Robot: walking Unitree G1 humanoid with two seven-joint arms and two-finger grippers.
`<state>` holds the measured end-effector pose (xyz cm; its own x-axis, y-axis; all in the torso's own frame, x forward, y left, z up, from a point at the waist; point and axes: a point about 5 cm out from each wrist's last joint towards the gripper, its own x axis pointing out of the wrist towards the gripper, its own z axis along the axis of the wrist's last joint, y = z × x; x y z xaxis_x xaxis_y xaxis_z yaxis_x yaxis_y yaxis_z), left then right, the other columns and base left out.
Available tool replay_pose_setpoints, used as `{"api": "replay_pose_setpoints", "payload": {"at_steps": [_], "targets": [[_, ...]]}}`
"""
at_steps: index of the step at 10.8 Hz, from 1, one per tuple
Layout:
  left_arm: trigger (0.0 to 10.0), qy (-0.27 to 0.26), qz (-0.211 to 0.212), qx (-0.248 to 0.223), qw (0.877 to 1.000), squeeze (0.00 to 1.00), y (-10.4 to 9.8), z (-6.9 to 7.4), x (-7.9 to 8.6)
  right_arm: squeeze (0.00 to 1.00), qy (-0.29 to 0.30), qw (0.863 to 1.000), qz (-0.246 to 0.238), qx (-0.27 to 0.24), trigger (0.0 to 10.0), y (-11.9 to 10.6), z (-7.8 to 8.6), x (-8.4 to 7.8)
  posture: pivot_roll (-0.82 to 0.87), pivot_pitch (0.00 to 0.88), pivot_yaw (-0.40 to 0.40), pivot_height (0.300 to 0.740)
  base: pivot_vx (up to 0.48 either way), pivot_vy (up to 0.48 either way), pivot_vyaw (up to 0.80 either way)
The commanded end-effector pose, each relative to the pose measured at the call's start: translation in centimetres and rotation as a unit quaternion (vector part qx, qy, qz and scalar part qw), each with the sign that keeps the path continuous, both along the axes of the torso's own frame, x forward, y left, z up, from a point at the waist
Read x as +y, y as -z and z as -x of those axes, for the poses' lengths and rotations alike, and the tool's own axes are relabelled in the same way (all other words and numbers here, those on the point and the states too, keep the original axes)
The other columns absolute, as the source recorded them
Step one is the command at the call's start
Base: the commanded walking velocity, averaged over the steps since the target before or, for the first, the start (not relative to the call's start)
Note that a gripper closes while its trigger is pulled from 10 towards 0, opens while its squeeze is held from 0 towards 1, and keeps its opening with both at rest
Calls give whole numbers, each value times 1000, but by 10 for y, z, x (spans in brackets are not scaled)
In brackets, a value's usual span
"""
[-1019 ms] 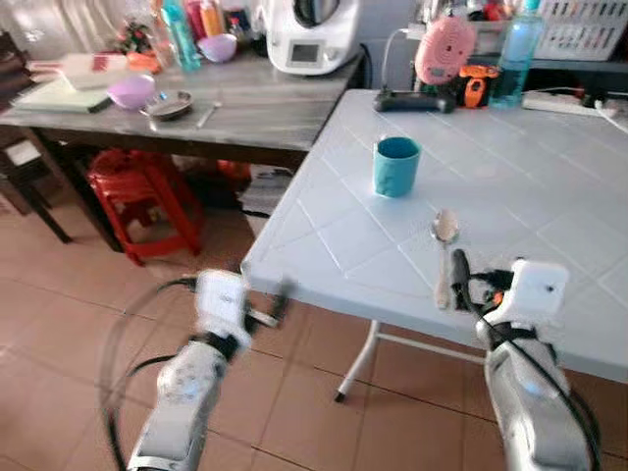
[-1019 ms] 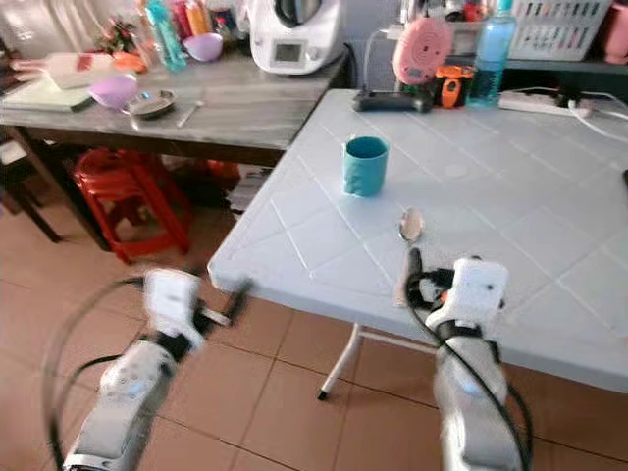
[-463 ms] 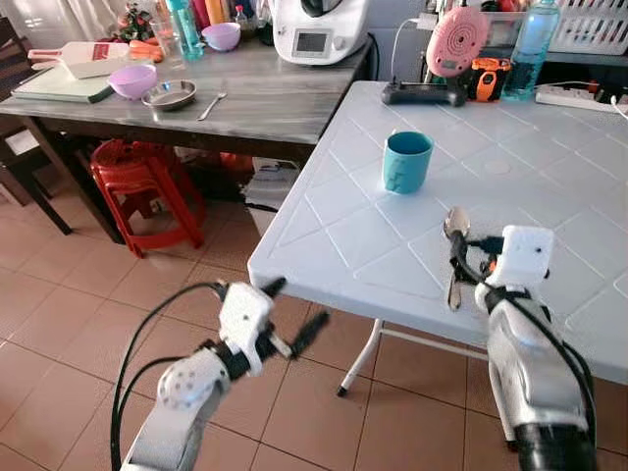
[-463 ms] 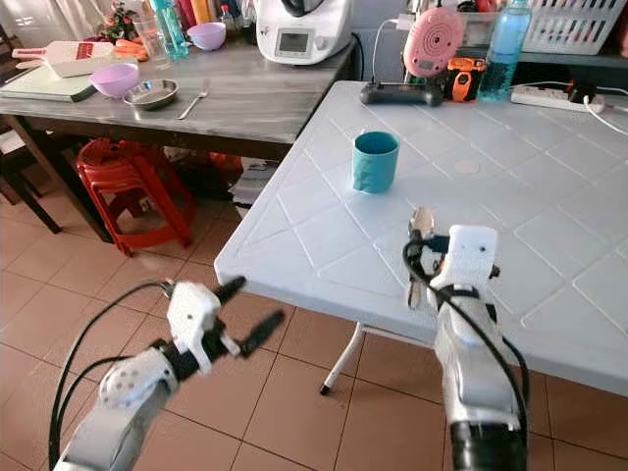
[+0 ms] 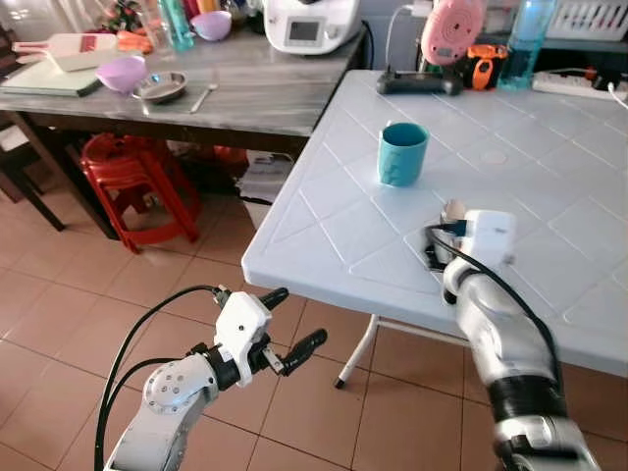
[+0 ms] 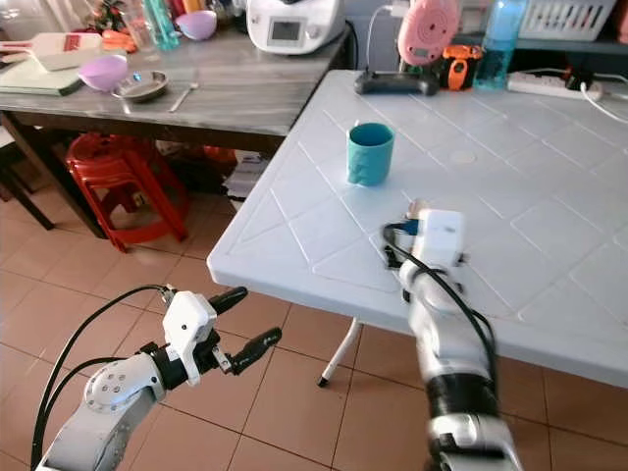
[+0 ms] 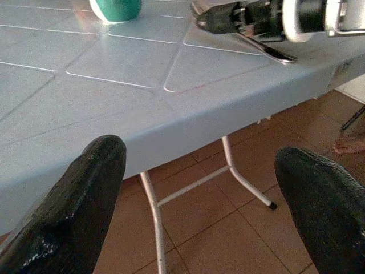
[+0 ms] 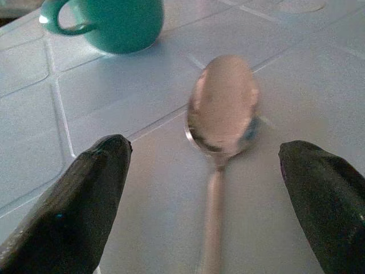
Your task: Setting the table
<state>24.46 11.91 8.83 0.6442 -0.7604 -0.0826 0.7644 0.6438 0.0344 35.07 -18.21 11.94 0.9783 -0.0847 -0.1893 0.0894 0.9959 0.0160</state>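
My right gripper (image 8: 199, 188) spread wide over spoon (image 8: 221, 114), which lies flat on white table (image 5: 343, 226), near teal mug (image 5: 402, 152). Left gripper (image 5: 289, 324) also spread, empty, just off table edge. Risk: thin handle slips as fingers close; reach could bump mug.

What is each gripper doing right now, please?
Left gripper: open, holding nothing, just off the table edge.
Right gripper: open, fingers either side of the spoon on the table.
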Motion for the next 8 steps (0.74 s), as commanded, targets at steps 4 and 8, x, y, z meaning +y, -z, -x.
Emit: {"api": "replay_pose_setpoints", "payload": {"at_steps": [4, 8], "targets": [[10000, 12, -5, 0, 1000, 0, -1, 8, 1, 0, -36, 997, 10, 65, 0, 24, 3, 22, 72, 120, 66, 740, 0, 0, 0], [10000, 23, 14, -10, 1000, 0, -10, 3, -2, 0, -12, 992, 43, 119, 0, 46, 16, 10, 62, 115, 63, 740, 0, 0, 0]]}}
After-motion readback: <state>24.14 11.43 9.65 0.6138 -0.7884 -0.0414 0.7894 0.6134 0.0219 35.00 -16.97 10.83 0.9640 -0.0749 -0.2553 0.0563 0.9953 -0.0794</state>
